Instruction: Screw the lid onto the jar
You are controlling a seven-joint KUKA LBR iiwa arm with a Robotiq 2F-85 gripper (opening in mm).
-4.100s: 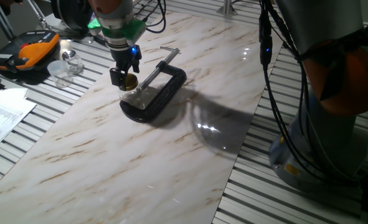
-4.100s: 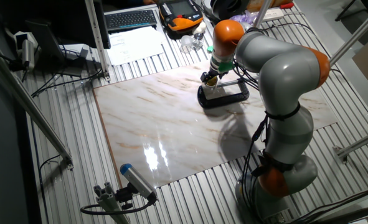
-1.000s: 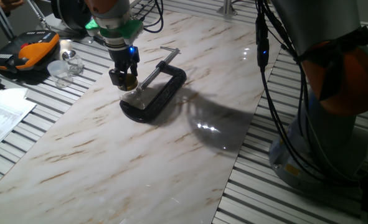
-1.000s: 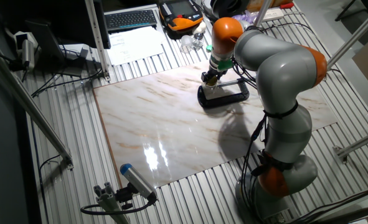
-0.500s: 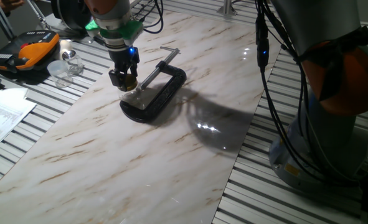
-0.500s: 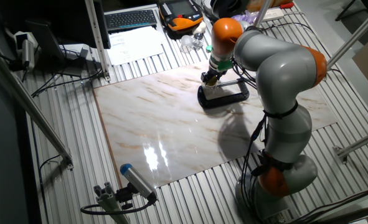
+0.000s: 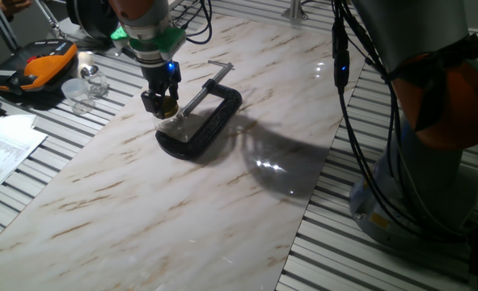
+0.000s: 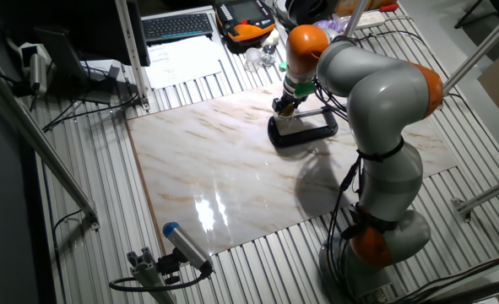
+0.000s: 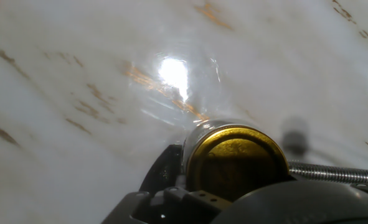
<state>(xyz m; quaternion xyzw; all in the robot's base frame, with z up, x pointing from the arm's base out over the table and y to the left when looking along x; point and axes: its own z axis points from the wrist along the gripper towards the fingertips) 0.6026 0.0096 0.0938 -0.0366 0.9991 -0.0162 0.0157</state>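
Since a moment ago the gripper [image 7: 165, 107], upper left of the frame, has sunk slightly, clenched on the lid [image 9: 236, 160] atop the jar [image 7: 172, 124]; threading is likely underway.

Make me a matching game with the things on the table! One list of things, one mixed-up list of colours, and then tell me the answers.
Things:
1. the lid
2. the C-clamp
3. the table top
4. the case

Colours:
A. orange and black
B. shiny gold
C. white marble with brown streaks
D. black and silver

Pairs: 1-B, 2-D, 3-C, 4-A
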